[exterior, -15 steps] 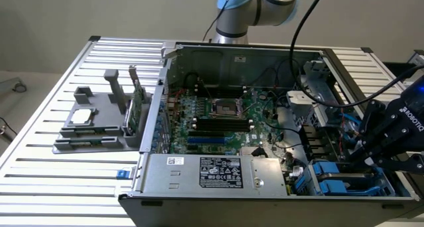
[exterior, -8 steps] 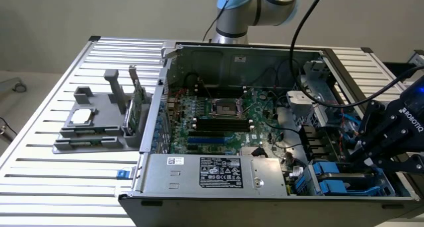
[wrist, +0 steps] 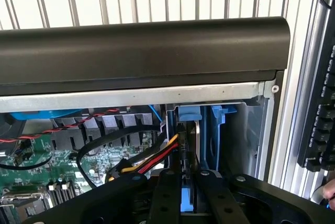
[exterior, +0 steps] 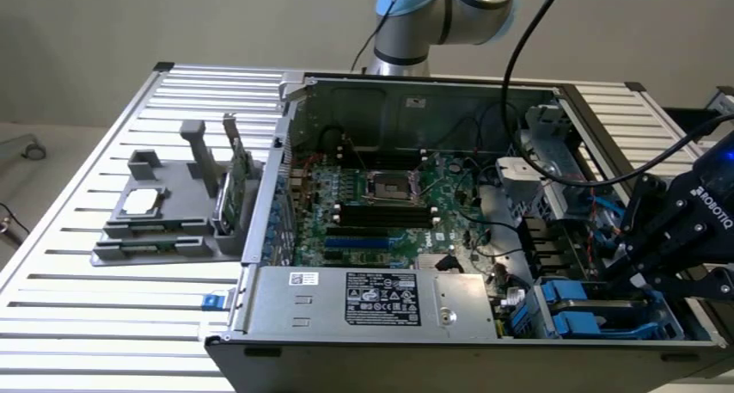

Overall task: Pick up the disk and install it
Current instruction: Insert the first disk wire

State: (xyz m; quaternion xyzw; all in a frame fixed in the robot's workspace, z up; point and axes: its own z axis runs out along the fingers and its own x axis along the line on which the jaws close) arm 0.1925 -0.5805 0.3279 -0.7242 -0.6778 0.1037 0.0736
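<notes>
We see an open computer case of grey sheet metal, lying on a table made of ribbed aluminium slats. Inside, the green motherboard has a matt, busy surface with black slots and a square socket. Next to it sits the boxy silver power supply with a black and white label. Outside the case, a grey plastic holder carries a small square chip and a thin green card standing upright.

The gripper is black and angular, with flat fingers that have small holes. It is lowered into the drive bay corner of the case. In the wrist view the two fingers stand close together with a thin upright thing between them, so we judge it is clenched on the disk. The disk shows there as a narrow dark edge with blue plastic of its carrier at the top, standing on its side directly ahead of the fingers. It sits in the blue bay, just below the black rim of the case. Black, red and yellow cables run just beside the fingers, on the motherboard side.
</notes>
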